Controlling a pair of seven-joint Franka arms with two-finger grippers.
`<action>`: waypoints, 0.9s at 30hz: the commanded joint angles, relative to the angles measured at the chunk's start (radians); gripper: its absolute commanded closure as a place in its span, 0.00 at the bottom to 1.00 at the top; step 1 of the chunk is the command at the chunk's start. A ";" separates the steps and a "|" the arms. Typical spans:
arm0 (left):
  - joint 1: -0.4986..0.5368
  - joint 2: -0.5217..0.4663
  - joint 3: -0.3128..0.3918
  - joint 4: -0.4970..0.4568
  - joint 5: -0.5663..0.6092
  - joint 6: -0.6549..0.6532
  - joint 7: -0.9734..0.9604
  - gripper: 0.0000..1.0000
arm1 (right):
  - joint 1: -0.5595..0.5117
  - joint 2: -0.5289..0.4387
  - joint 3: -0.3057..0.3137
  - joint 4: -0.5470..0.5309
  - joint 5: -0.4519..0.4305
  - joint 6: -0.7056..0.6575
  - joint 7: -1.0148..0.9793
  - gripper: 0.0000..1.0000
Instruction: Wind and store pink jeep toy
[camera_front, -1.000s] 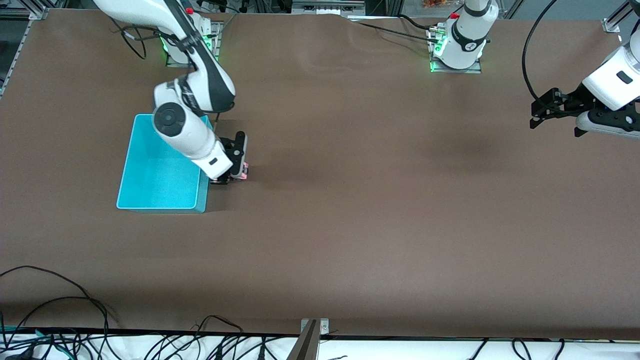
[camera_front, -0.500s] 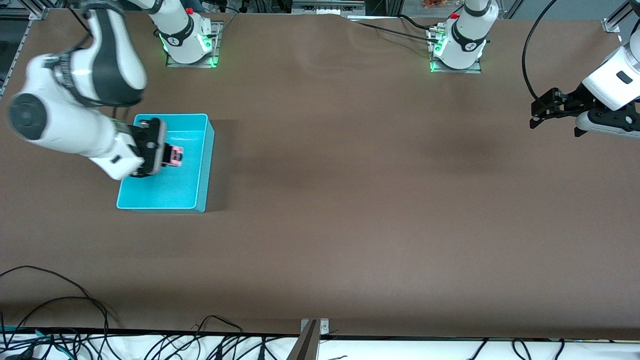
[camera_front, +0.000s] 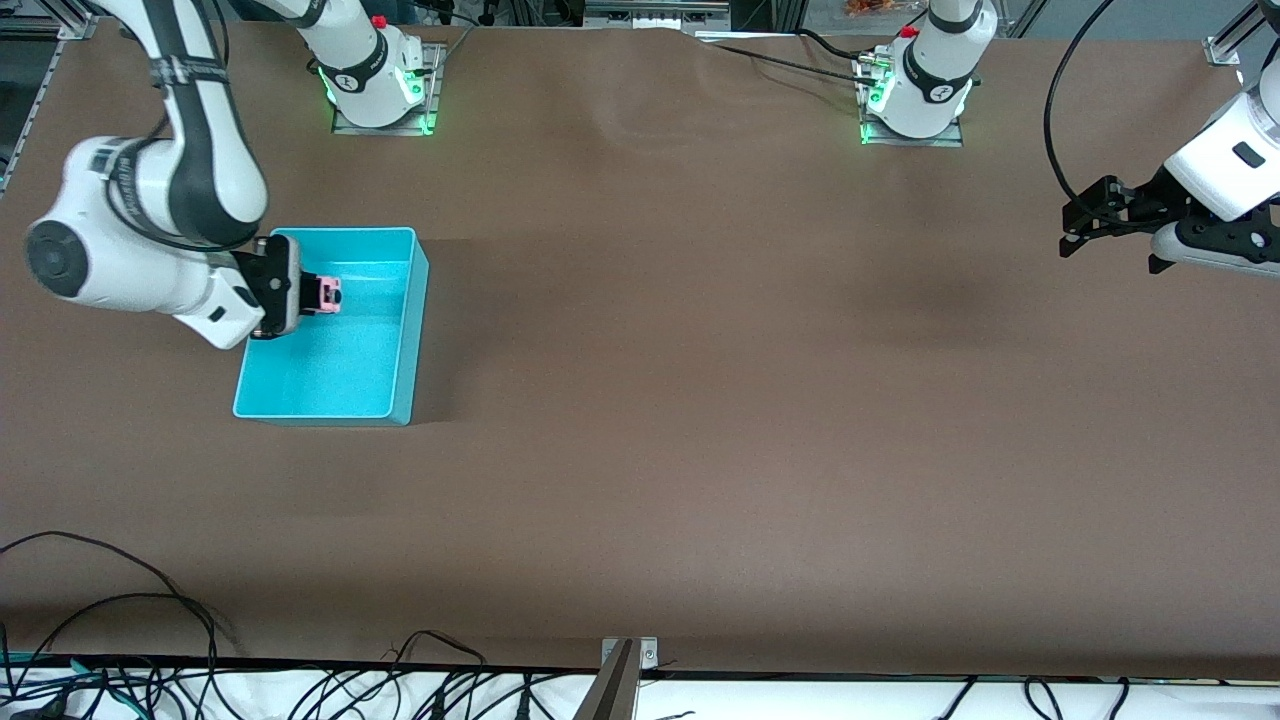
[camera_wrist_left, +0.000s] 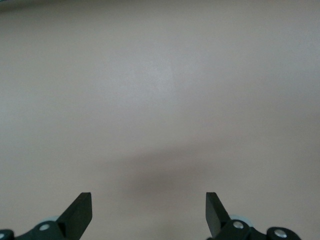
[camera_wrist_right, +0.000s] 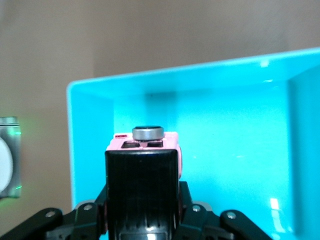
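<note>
Right gripper (camera_front: 318, 296) pinching the pink jeep toy (camera_front: 327, 295), held over the turquoise bin (camera_front: 405, 330) | left gripper (camera_front: 1100, 220) spread, waiting over the table (camera_front: 700, 400) at its own end | winding can't be judged; storing nearly done, only lowering and letting go left

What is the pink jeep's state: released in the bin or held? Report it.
Held. The right gripper is shut on the pink jeep toy, over the turquoise bin. The left gripper waits open over bare table.

Pink jeep toy's (camera_wrist_right: 145, 145) wheels, hidden by right hand (camera_wrist_right: 142, 190).
</note>
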 joint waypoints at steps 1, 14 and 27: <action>0.001 0.016 -0.006 0.037 0.019 -0.026 -0.013 0.00 | 0.007 -0.065 0.000 -0.179 0.022 0.154 -0.050 0.87; 0.001 0.016 -0.006 0.035 0.019 -0.026 -0.013 0.00 | 0.018 -0.014 0.012 -0.325 0.114 0.403 -0.182 0.78; 0.001 0.016 -0.006 0.035 0.019 -0.026 -0.013 0.00 | 0.018 -0.002 0.012 -0.308 0.177 0.394 -0.207 0.00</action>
